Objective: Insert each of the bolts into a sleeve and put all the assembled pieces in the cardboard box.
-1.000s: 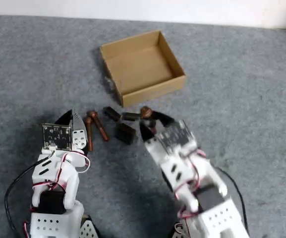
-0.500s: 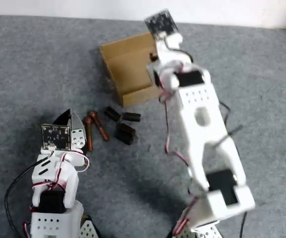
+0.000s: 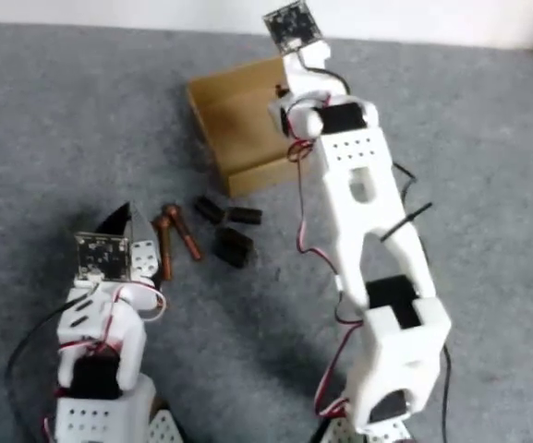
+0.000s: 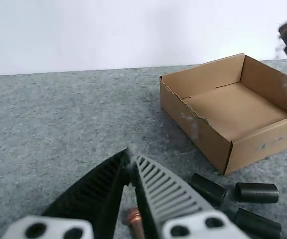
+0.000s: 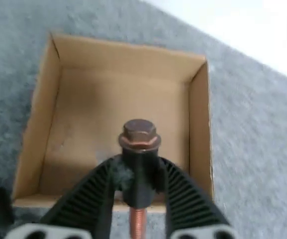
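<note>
My right gripper (image 5: 139,175) is opening around an assembled piece: a copper bolt (image 5: 140,134) pushed through a black sleeve (image 5: 141,185). It hangs above the open cardboard box (image 5: 48,94), whose floor shows nothing inside. In the high view the right arm (image 3: 354,175) stretches over the box (image 3: 234,115). My left gripper (image 4: 131,164) is shut and holds nothing, low over the carpet beside two loose copper bolts (image 3: 185,235). Four black sleeves (image 3: 234,245) lie between those bolts and the box; three also show as sleeves (image 4: 255,192) in the left wrist view.
Grey carpet (image 3: 488,166) covers the table, with open room to the right and left of the box. A white wall (image 4: 108,30) runs along the far edge. The box (image 4: 233,112) has a torn front corner.
The right arm has lifted from beside the sleeves and swung out over the cardboard box, carrying the bolt-and-sleeve piece. The left arm has stayed put.
</note>
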Controlling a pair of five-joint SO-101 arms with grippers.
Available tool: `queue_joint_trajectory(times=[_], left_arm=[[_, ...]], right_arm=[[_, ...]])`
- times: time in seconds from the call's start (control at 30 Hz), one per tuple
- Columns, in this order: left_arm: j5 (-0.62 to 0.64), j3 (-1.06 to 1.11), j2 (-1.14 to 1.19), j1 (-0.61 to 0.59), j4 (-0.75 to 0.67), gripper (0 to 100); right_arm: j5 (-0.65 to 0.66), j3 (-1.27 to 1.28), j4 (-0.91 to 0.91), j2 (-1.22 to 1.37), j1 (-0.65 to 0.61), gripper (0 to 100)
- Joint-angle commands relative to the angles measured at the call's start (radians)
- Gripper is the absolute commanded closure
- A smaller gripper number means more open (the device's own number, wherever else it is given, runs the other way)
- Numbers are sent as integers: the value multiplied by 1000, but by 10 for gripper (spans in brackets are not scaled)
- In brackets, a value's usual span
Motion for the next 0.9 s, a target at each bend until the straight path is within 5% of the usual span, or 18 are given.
queue_joint_trajectory(times=[0.0, 0.13, 0.5, 0.87], left_arm=[[-6, -4, 1, -5, -21, 983], [-6, -4, 1, -5, -21, 983], [-6, -4, -1, -5, -23, 983], [-6, -51, 1, 33, 26, 982]], right_arm=[[-8, -54, 16, -70, 41, 640], [-9, -53, 16, -53, 81, 464], [-15, -93, 220, -59, 114, 463], [-114, -110, 578, -420, 44, 463]])
